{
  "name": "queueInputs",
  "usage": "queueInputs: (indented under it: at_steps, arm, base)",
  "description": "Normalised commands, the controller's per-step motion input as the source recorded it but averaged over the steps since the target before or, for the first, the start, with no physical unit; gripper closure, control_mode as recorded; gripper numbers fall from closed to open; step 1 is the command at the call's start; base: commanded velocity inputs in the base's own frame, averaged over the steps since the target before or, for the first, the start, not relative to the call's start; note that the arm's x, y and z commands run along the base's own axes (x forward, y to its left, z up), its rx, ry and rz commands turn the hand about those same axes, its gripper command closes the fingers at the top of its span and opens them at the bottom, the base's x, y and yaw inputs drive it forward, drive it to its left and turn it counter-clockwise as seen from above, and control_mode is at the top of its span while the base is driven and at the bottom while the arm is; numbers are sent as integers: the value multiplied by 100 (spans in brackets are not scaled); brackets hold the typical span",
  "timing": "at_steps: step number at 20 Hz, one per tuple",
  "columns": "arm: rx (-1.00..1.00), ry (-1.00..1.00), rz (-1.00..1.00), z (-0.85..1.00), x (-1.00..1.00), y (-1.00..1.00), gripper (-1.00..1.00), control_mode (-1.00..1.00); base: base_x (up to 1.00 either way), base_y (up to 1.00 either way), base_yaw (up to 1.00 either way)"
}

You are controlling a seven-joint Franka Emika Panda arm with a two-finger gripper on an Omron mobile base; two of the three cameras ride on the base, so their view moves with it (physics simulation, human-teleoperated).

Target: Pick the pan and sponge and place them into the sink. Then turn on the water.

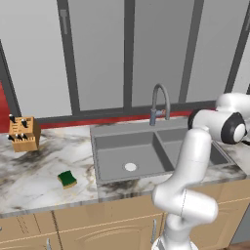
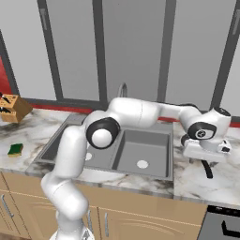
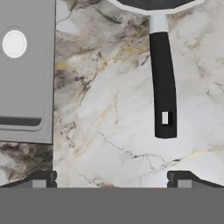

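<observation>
The marble counter (image 1: 34, 176) was the biggest thing, with the grey sink (image 1: 128, 146) set into it. Its curved faucet (image 1: 159, 102) stood behind the two basins. My pan (image 3: 162, 78) sat on the counter to the right of the sink, its black handle pointing back at me. My gripper (image 3: 112, 179) hung above the counter near that handle, jaws wide apart, holding nothing. A knife block (image 1: 23, 134) stood far left. The little green sponge (image 1: 67, 179) lay on the counter left of the sink.
</observation>
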Motion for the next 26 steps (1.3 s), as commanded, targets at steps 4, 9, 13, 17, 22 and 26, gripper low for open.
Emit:
queueInputs:
  at_steps: [4, 9, 13, 17, 22, 26]
  arm:
    - [-6, -7, 0, -30, 4, 0, -100, -100]
    - [-6, -7, 0, -37, 4, 0, -100, -100]
    - [-4, -7, 0, -27, 14, -7, -100, -100]
    - [-2, -5, 0, -20, 20, -18, -100, -100]
    - [0, -3, 0, -16, 22, -25, -100, -100]
    - [0, -2, 0, -8, 18, -31, -100, -100]
  base:
    - [0, 0, 0]
    - [0, 0, 0]
    - [0, 0, 0]
    - [0, 0, 0]
    - [0, 0, 0]
    - [0, 0, 0]
